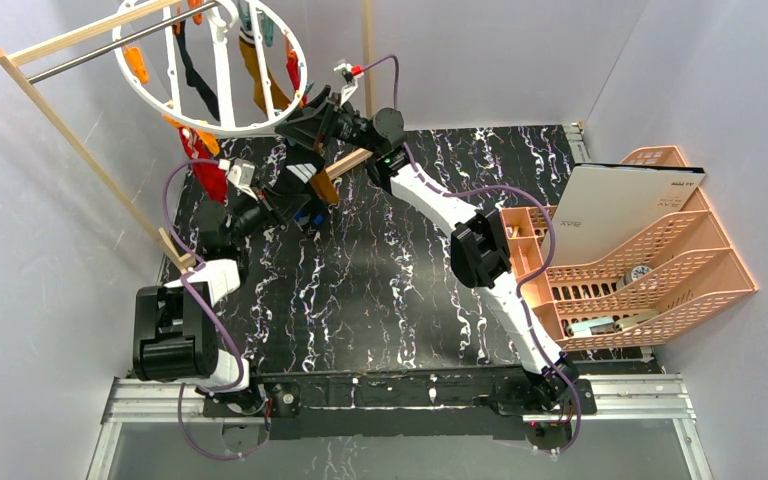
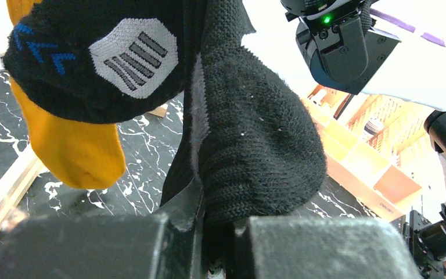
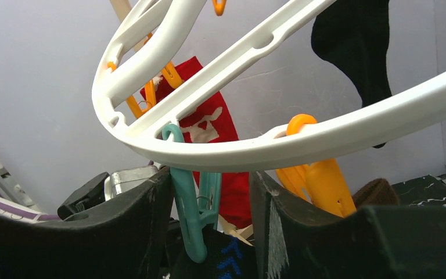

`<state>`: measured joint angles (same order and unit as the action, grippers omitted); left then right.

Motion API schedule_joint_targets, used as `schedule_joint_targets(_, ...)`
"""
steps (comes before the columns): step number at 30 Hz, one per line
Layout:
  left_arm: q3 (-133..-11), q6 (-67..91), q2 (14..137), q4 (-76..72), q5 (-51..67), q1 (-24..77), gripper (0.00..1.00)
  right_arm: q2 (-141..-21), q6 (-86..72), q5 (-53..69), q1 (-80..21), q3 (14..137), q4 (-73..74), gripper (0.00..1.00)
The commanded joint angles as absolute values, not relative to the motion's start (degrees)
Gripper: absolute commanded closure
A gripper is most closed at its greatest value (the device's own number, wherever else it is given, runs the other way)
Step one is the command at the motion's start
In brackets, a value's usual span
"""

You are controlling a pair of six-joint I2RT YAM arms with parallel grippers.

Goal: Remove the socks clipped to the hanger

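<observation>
The white ring hanger [image 1: 251, 128] hangs at the back left, with socks and clips around it. My left gripper [image 2: 218, 232] is shut on the lower end of a black sock [image 2: 255, 145] with a grey patch; in the top view it [image 1: 285, 190] sits just below the ring's near rim. A mustard sock [image 2: 75, 151] hangs behind the black one. My right gripper [image 3: 210, 174] is open under the rim [image 3: 302, 145], its jaws on either side of a teal clip [image 3: 193, 203] that pinches the black sock's blue-marked top [image 3: 226, 261]. A red sock [image 3: 220, 125] and another black sock [image 3: 354, 40] hang beyond.
A wooden-framed rack [image 1: 80, 150] with a metal rod [image 1: 110, 45] carries the hanger. An orange clip [image 3: 322, 183] hangs just right of my right jaw. A peach plastic file tray [image 1: 660, 270] holding a white board stands at the right edge of the black marbled table [image 1: 380, 290].
</observation>
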<state>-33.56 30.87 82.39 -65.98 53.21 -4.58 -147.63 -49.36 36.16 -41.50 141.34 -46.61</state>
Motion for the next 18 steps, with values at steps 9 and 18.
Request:
schedule_joint_targets(9, -34.7, 31.0, 83.3, -65.2, 56.4, -3.8, 1.0, -147.5, -50.0, 35.2, -41.2, 144.4, -49.8, 0.51)
schedule_joint_targets(18, -34.8, 31.3, 83.6, -65.2, 56.6, -3.7, 1.0, -147.4, -50.3, 35.5, -41.2, 144.1, -50.1, 0.63)
